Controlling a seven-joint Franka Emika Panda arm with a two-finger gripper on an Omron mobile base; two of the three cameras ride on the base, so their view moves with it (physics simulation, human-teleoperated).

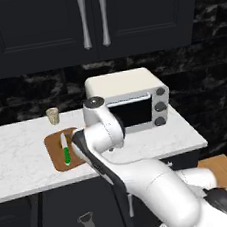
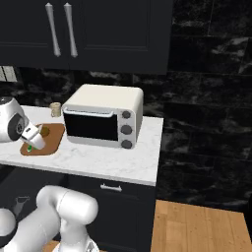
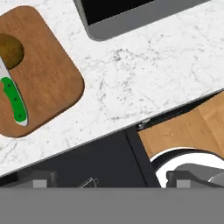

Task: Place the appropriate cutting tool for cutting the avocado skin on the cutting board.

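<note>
**Knife lies on the board, our claw spread and clear**

Knife first: the small green-handled knife with a short silvery blade (image 3: 14,99) lies flat on the reddish-brown wooden cutting board with rounded corners (image 3: 52,74), its blade beside the brownish-olive oval avocado (image 3: 9,51) at the board's far end. From the left base view we see the knife (image 1: 65,150) lengthwise on the board (image 1: 55,143), which sits on the white marbled counter (image 1: 21,162), left of the white toaster oven with a dark window (image 1: 129,101) and near the small beige cup (image 1: 52,116).

Our two-finger gripper (image 3: 107,180) has its jaws spread wide, with nothing between them; the fingertips (image 3: 40,180) sit over the counter's near edge and the dark cabinet front, apart from the board.

We judge the placing step done: the tool rests wholly on the board and we have no hold on it. What is left, in our view, is to draw the arm up and away without brushing the board or the oven. A grey peeler with a looped head (image 1: 89,225) lies low by the cabinets and needs no handling.
</note>
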